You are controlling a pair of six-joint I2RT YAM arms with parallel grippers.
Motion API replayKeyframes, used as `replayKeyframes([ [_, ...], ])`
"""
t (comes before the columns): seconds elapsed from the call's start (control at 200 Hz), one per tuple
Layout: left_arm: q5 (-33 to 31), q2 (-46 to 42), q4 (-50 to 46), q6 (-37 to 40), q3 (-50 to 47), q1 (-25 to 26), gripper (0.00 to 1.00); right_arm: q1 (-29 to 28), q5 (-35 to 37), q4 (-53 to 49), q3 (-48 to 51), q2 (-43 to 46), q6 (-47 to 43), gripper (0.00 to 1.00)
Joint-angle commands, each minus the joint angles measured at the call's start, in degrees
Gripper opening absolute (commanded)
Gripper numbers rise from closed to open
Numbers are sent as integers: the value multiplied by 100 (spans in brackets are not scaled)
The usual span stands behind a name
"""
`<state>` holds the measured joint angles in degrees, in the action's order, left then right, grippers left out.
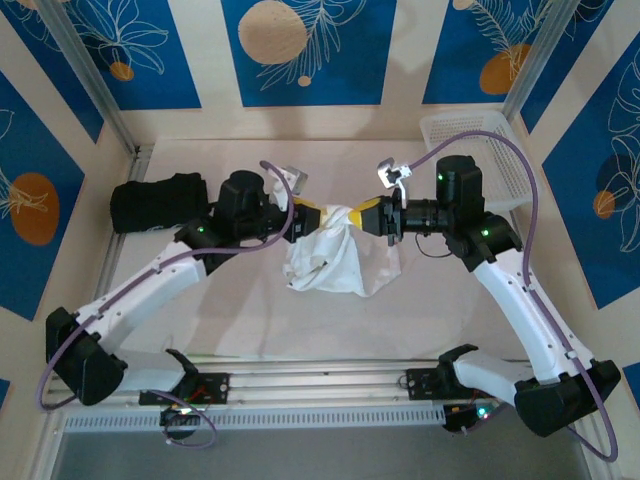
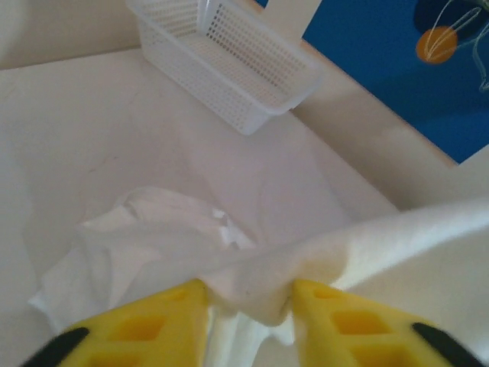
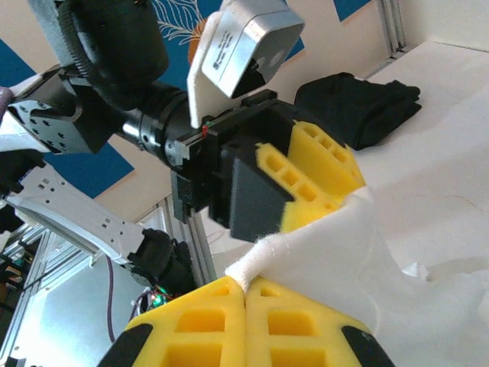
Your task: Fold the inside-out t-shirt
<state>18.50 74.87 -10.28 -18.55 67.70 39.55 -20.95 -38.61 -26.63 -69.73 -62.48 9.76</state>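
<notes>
While the left gripper (image 1: 320, 215) is closing on the t-shirt (image 1: 332, 265) and the right gripper is pinching it, we are holding it hanging between them.

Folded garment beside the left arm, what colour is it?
The folded garment is black, clearest in the top external view.

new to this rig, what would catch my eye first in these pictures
A white thin-cloth t-shirt is held up bunched in the middle, pinched by the right arm's yellow fingers, with the left arm's still open around it. A black folded garment lies far left; a white perforated plastic basket sits in the far right corner.
</notes>
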Motion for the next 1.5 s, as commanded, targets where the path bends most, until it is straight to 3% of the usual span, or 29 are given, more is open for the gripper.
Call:
replayKeyframes([
  [0.0,639,133,523,-477,270,-58,6,74,-11,-213,-135,80,-291,0],
  [0.035,786,133,615,-644,292,-120,0,127,111,-228,-124,131,-261,0],
  [0.24,1496,-352,1238,-1628,196,-556,0,339,1096,-254,-75,365,166,0],
  [0.59,1541,-1281,1825,-2605,-646,-985,0,360,1215,306,60,525,656,0],
  [0.785,93,-1295,1,-1217,-575,-927,0,398,-276,1622,351,523,1379,0],
  [0.905,-404,-1089,-486,-781,-552,-854,0,338,-538,1759,395,498,1331,0],
  [0.99,-518,-1044,-558,-496,-554,-725,0,312,-333,1546,434,437,1224,0],
  [1.105,-686,-1281,-328,-95,-722,-472,28,239,-184,1157,391,231,1072,0],
  [1.2,-795,-1545,-92,233,-891,-204,39,188,-115,1065,391,162,988,0],
  [1.495,-257,-1219,-26,840,-512,623,45,131,8,941,365,102,910,0],
])
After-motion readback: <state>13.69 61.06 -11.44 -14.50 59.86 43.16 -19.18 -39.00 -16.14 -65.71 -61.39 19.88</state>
